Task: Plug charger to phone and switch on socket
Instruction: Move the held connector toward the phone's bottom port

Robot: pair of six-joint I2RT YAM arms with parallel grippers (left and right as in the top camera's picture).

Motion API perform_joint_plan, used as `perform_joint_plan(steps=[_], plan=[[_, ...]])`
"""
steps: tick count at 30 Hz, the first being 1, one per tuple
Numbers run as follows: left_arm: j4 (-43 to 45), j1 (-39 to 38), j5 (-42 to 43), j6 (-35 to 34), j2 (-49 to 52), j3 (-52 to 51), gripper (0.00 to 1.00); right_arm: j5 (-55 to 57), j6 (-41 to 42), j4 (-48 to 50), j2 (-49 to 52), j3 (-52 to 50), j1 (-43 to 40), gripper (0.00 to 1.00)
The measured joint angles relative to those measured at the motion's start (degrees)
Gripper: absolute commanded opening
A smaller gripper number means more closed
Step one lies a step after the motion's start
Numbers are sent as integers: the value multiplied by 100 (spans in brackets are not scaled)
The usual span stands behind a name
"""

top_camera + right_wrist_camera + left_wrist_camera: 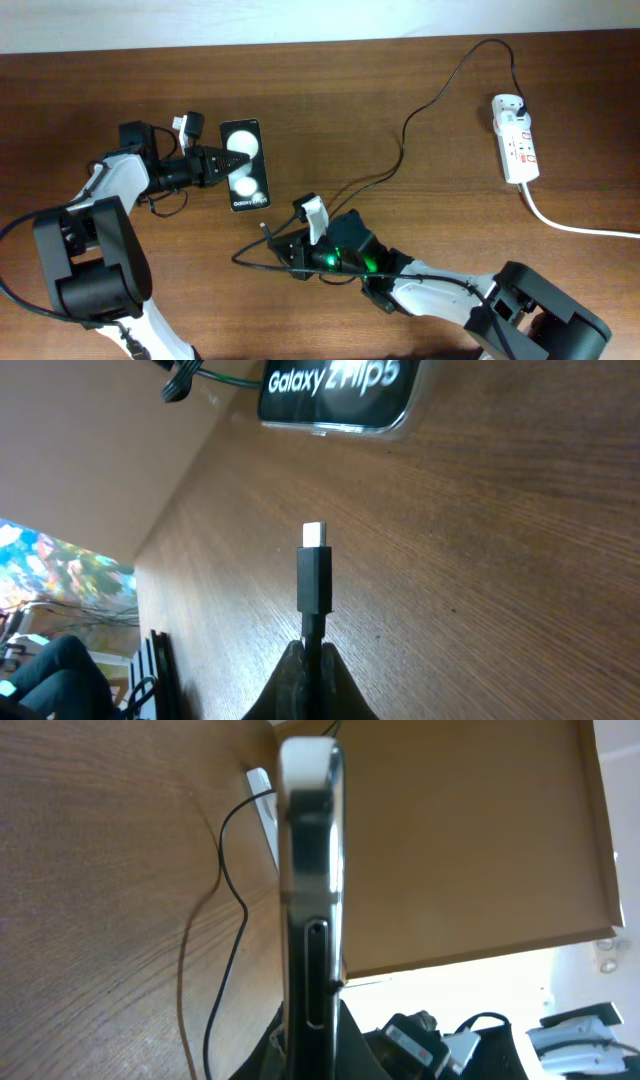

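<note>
The left tool (228,160) is clenching the phone (250,175) by its side edge, left of the bench (400,60) centre. The right tool (313,652) is gripping the charger (313,575) just behind its connector, which is pointing at the phone's lower end without touching it. The socket (515,140) is lying far right.

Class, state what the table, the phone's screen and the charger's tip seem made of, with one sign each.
Table: wood or wood-look laminate, low-sheen; grain lines. Phone screen: probably glass; glossy black, bright spots. Charger tip: pale metal, on black plastic-looking body.
</note>
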Motion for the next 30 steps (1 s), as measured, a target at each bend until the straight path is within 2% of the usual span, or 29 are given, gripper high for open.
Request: perform_joint_plan(steps=[5,15,30], plan=[[0,0,22,-227,0,0,0,249,-83,404,0,-2,28,4],[131,-122,44,-514,0,0,0,776,273,448,0,-2,74,4],[295,-157,-31,-577,0,-2,0,1676,573,487,0,-2,529,4]])
